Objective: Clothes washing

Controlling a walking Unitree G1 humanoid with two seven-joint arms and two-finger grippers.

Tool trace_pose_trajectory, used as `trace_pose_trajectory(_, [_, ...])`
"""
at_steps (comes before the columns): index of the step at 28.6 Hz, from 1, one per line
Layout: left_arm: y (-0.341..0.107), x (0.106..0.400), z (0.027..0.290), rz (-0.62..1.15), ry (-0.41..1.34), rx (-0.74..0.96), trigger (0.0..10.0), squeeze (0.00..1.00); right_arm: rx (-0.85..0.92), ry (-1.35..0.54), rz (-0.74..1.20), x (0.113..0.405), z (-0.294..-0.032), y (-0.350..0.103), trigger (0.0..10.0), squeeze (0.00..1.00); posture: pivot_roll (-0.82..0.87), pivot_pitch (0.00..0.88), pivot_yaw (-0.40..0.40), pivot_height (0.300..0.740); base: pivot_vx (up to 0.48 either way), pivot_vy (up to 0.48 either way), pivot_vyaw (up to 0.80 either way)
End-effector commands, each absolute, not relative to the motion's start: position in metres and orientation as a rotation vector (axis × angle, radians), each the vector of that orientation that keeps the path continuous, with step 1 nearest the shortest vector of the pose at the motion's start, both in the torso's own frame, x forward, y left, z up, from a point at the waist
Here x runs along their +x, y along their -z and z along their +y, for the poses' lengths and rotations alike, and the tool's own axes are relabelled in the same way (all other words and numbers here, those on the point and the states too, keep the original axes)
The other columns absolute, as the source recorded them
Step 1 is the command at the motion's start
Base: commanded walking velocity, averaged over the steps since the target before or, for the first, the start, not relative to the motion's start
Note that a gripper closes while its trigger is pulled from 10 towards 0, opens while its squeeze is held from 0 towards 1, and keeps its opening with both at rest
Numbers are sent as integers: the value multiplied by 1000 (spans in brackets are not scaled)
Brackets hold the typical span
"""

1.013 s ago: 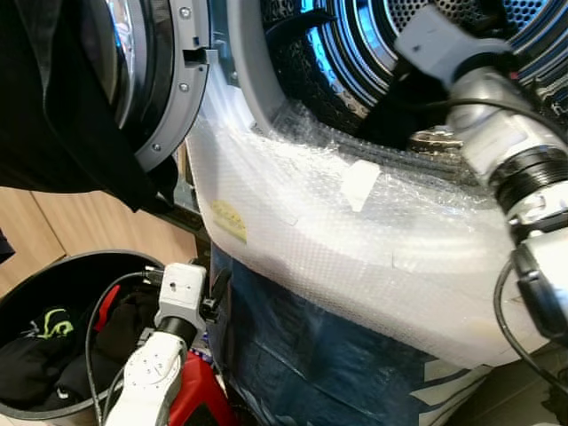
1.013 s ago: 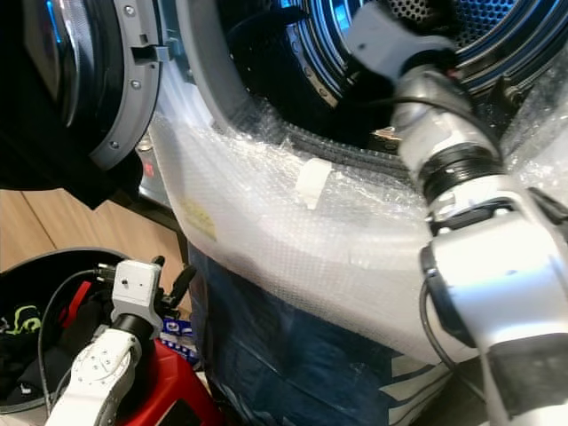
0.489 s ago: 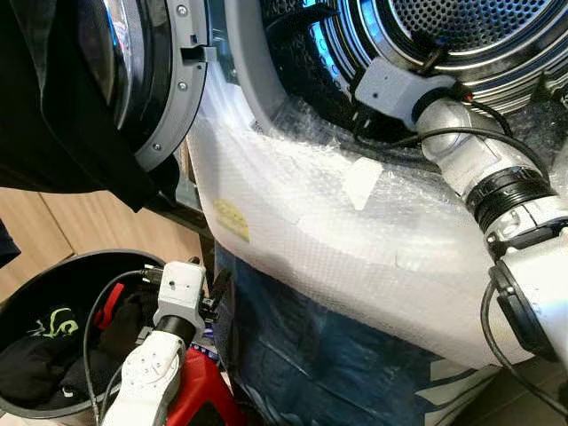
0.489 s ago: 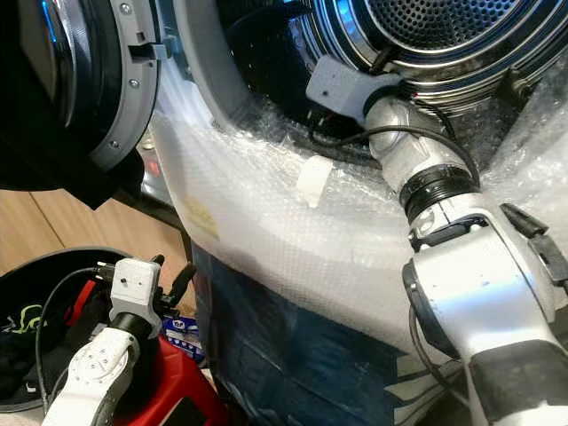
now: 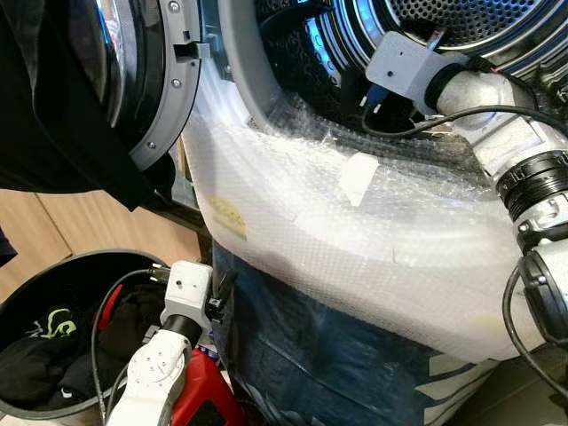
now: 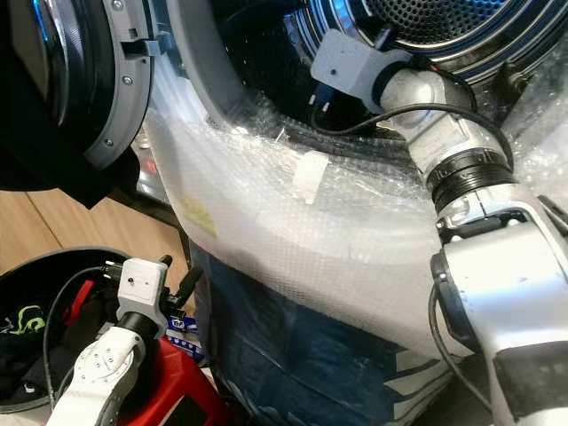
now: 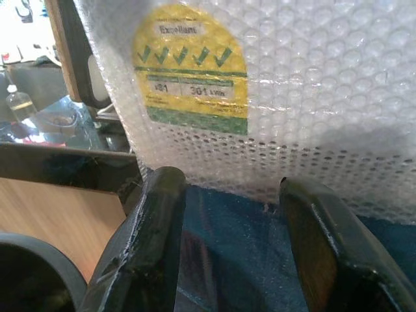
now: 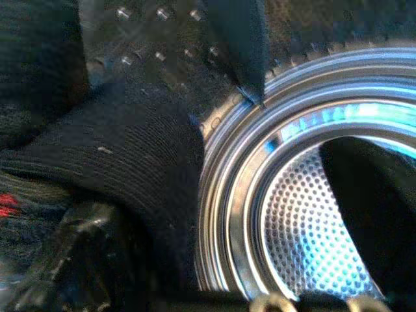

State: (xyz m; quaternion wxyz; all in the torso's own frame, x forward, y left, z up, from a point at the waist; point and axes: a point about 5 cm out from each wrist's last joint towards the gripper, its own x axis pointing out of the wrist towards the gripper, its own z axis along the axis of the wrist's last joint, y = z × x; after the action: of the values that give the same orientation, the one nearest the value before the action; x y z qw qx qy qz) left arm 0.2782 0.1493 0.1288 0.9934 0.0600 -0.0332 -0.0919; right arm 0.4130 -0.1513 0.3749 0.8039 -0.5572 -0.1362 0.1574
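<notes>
Right tool [image 6: 321, 96]: inside the mouth of the bubble-wrapped front-loading washing machine [image 5: 355, 240], before its perforated steel drum [image 5: 461, 18]. Open round machine door [image 5: 133, 80]: to its left. Left tool [image 5: 222, 297]: below, just beside the machine's front; round dark laundry bin holding clothes [image 5: 53, 346] to its left.

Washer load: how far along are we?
Done: the door is open, and dark cloth lies at the drum mouth. In hand: the right gripper reaches into the opening; whether it grips cloth is unclear. Left: the bin holds more clothes, and the left gripper is open and empty by the bubble wrap.
</notes>
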Motion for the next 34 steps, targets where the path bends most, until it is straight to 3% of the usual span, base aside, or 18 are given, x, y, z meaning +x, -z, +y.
trace_pose_trajectory(1, [-129,278,151,-59,185,113,10000,0,-1250,-373,-280,410,-157,-374,10000,0,41,21,-3,740,0,0,0])
trace_pose_trajectory(5, [-129,279,152,-55,190,114,10000,0,-1386,-367,-328,401,-163,-395,10000,0,21,33,8,740,0,0,0])
trace_pose_trajectory(11, [-130,282,151,-56,198,113,10000,0,-1431,-334,-352,397,-160,-414,10000,0,22,34,2,740,0,0,0])
trace_pose_trajectory(17, [-129,282,148,-56,202,110,10000,0,-1446,-310,-452,395,-137,-423,10000,0,7,35,0,740,0,0,0])
trace_pose_trajectory(21, [-128,281,144,-55,219,108,10000,0,-1442,-218,-618,394,-113,-429,10000,0,15,32,-1,740,0,0,0])
trace_pose_trajectory(23, [-128,281,143,-55,219,107,10000,0,-1599,-103,-791,391,-95,-431,10000,0,16,33,0,740,0,0,0])
trace_pose_trajectory(29, [-128,280,144,-54,211,106,10000,0,-2041,75,-836,400,-86,-416,10000,0,27,25,-11,740,0,0,0])
trace_pose_trajectory(34, [-127,277,142,-53,218,102,10000,0,-2208,140,-870,404,-86,-410,10000,0,37,2,-18,740,0,0,0])
